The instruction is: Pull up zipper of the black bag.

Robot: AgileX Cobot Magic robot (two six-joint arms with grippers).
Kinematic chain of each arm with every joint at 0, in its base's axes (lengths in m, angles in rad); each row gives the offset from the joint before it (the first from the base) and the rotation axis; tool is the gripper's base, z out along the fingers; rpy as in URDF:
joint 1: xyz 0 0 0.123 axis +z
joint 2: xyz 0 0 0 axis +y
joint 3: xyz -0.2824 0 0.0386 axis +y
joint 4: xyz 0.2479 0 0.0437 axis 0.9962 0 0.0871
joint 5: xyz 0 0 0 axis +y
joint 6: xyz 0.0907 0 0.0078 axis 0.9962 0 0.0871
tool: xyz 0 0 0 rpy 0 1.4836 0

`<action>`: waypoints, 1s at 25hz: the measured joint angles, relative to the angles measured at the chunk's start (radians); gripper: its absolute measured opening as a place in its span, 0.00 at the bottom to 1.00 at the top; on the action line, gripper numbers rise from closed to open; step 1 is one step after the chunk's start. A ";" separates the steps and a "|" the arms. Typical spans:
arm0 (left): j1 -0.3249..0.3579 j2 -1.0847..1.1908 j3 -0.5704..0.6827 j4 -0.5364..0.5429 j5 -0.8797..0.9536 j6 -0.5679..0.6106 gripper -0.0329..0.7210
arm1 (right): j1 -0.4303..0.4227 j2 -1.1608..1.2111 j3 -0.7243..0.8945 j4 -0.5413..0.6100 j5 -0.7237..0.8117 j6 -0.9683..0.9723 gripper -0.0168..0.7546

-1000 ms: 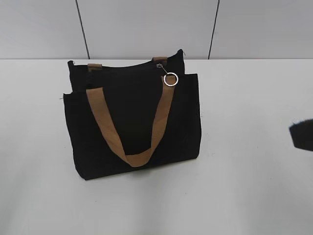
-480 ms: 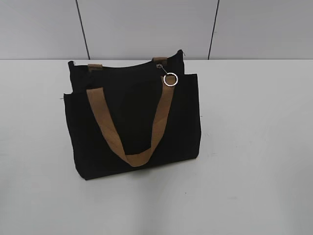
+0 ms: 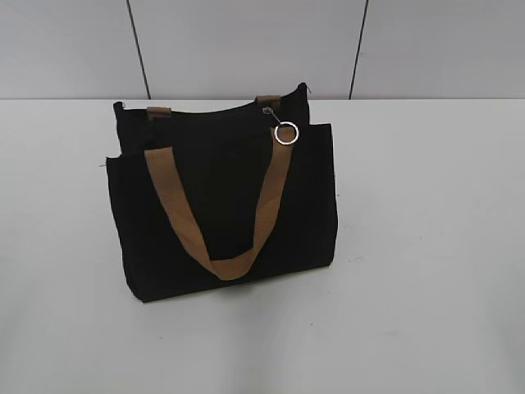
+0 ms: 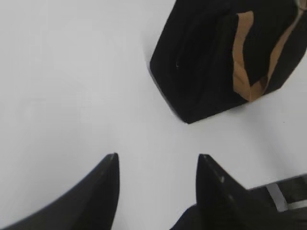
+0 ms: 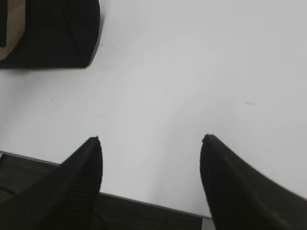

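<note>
The black bag (image 3: 221,205) stands upright on the white table, left of centre in the exterior view, a tan strap handle (image 3: 221,222) hanging down its front. The zipper's silver ring pull (image 3: 285,133) hangs at the top right of the bag, below the small slider. Neither gripper shows in the exterior view. In the left wrist view the bag (image 4: 206,62) lies at the upper right, well beyond my left gripper (image 4: 158,160), which is open and empty. In the right wrist view a corner of the bag (image 5: 53,33) shows at the upper left; my right gripper (image 5: 151,141) is open and empty.
The white table (image 3: 426,246) runs back to a grey panelled wall (image 3: 246,41). The table's near edge (image 5: 144,203) shows under the right gripper.
A dark shape at the right edge of the exterior view a second ago has withdrawn out of sight. The bag and its ring pull have not moved.
</note>
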 joint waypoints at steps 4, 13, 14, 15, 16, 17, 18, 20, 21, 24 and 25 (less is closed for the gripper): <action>0.000 -0.001 0.000 -0.039 -0.002 0.078 0.56 | 0.000 -0.003 0.009 -0.002 -0.009 -0.003 0.64; 0.000 -0.001 0.000 -0.048 -0.004 0.091 0.54 | 0.000 -0.003 0.009 -0.002 -0.015 -0.005 0.64; 0.000 -0.001 0.000 -0.048 -0.004 0.091 0.54 | 0.000 -0.003 0.009 -0.002 -0.015 -0.005 0.64; 0.000 -0.001 0.000 -0.048 -0.004 0.091 0.54 | 0.000 -0.003 0.009 -0.002 -0.015 -0.005 0.64; 0.000 -0.001 0.000 -0.048 -0.004 0.091 0.54 | 0.000 -0.003 0.009 -0.002 -0.015 -0.005 0.64; 0.000 -0.001 0.000 -0.048 -0.004 0.091 0.54 | 0.000 -0.003 0.009 -0.002 -0.016 -0.005 0.64; 0.000 -0.001 0.000 -0.048 -0.004 0.091 0.54 | 0.000 -0.003 0.009 -0.002 -0.016 -0.005 0.64; 0.011 -0.001 0.000 -0.048 -0.004 0.091 0.54 | 0.000 -0.003 0.009 -0.002 -0.016 -0.005 0.64; 0.025 -0.001 0.000 -0.048 -0.004 0.091 0.54 | -0.002 -0.003 0.009 -0.002 -0.016 -0.005 0.64; 0.101 -0.001 0.000 -0.048 -0.004 0.091 0.54 | -0.033 -0.003 0.009 -0.002 -0.016 -0.005 0.64; 0.132 -0.001 0.000 -0.048 -0.004 0.091 0.54 | -0.050 -0.003 0.009 -0.002 -0.016 -0.005 0.64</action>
